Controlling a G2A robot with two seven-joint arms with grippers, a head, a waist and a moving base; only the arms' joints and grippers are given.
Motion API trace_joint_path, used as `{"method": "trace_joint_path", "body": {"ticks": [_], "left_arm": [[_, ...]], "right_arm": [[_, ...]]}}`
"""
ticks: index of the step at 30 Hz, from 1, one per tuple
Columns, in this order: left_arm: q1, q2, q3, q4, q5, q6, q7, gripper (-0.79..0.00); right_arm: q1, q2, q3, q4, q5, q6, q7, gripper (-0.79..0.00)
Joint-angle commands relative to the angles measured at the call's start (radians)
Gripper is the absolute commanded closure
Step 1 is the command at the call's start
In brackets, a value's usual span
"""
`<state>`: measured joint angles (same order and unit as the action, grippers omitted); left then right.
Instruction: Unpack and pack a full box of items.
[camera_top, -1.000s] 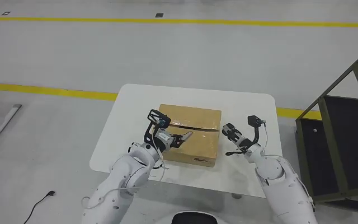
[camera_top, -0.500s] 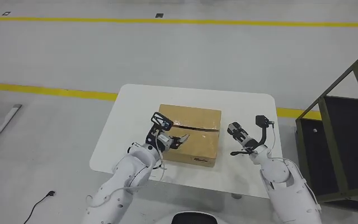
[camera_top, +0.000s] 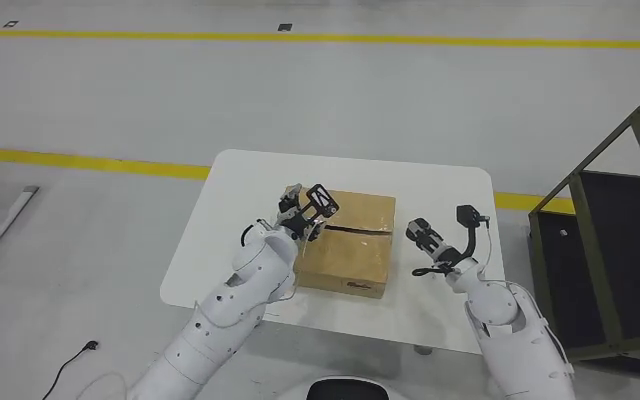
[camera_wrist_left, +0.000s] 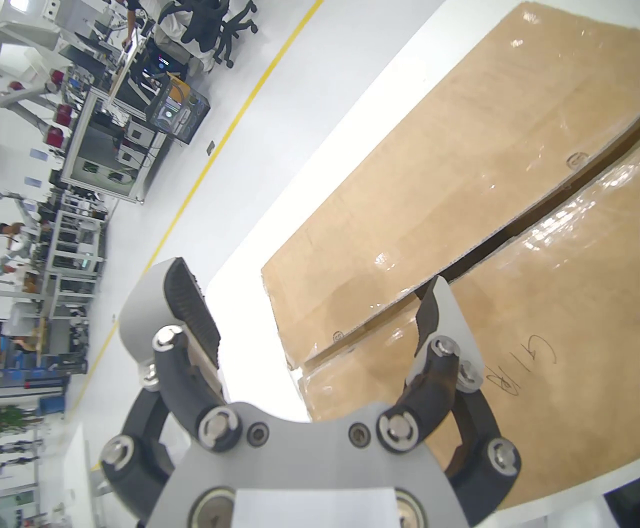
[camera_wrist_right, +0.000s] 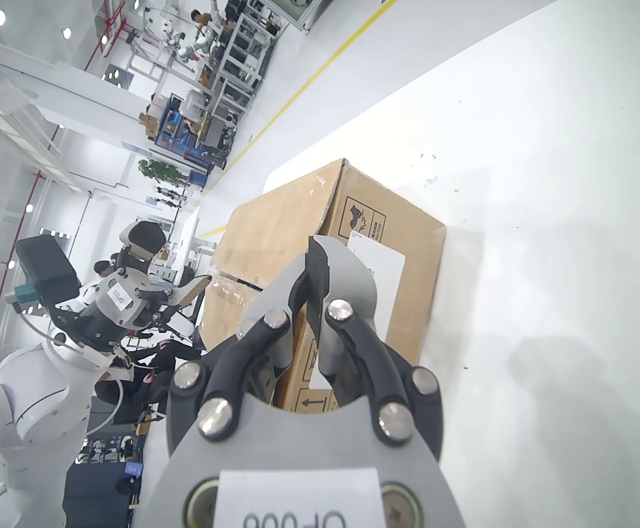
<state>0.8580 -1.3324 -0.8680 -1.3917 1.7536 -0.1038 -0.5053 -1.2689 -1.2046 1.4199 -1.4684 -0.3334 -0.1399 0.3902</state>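
Note:
A brown cardboard box (camera_top: 350, 250) lies in the middle of the white table (camera_top: 440, 190), its top flaps closed along a taped seam. My left gripper (camera_top: 300, 210) is open over the box's left end. In the left wrist view, one of its fingertips (camera_wrist_left: 434, 305) rests at the seam of the box (camera_wrist_left: 450, 175), and the other hangs past the box's corner above the table (camera_wrist_left: 325, 165). My right gripper (camera_top: 424, 245) is shut with nothing in it, low over the table to the right of the box (camera_wrist_right: 270, 230). The left gripper (camera_wrist_right: 170, 295) appears beyond the box there.
A dark metal rack (camera_top: 590, 270) stands on the floor to the right of the table. Bare tabletop (camera_wrist_right: 525, 200) lies to the right of the box, with more to its left and far side. A yellow line (camera_top: 100, 162) crosses the floor behind.
My left gripper has swung from the box's near middle to its left end, and its wrist has turned. My right gripper drew a little to the right, away from the box, then stayed still.

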Motion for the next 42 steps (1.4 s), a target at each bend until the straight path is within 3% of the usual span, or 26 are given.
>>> {"method": "trace_joint_path", "body": {"ticks": [1, 12, 18, 38, 39, 40, 42], "left_arm": [[0.002, 0.000, -0.002, -0.001, -0.006, 0.000, 0.000, -0.785], [0.012, 0.000, -0.005, -0.002, -0.005, 0.005, 0.008, -0.785], [-0.014, -0.006, 0.010, 0.012, 0.022, -0.092, -0.007, -0.785], [-0.164, -0.089, 0.155, 0.253, 0.179, -0.070, -0.060, -0.785], [-0.165, -0.092, 0.158, 0.256, 0.185, -0.073, -0.058, -0.680], [-0.166, -0.094, 0.158, 0.259, 0.182, -0.081, -0.061, -0.637], [-0.168, -0.097, 0.149, 0.254, 0.167, -0.101, -0.070, -0.785]], "right_arm": [[0.007, -0.001, -0.004, 0.005, 0.001, 0.002, 0.003, 0.000], [0.044, -0.005, -0.038, 0.039, 0.010, 0.003, 0.018, 0.000], [0.065, -0.006, -0.044, 0.054, 0.009, 0.002, 0.022, 0.000], [0.023, 0.002, -0.008, 0.010, 0.010, 0.013, 0.006, 0.000], [0.022, 0.002, -0.007, 0.009, 0.011, 0.014, 0.005, 0.000], [0.021, 0.002, -0.006, 0.007, 0.012, 0.014, 0.004, 0.000], [0.019, 0.002, -0.006, 0.006, 0.014, 0.014, 0.005, 0.000]]}}
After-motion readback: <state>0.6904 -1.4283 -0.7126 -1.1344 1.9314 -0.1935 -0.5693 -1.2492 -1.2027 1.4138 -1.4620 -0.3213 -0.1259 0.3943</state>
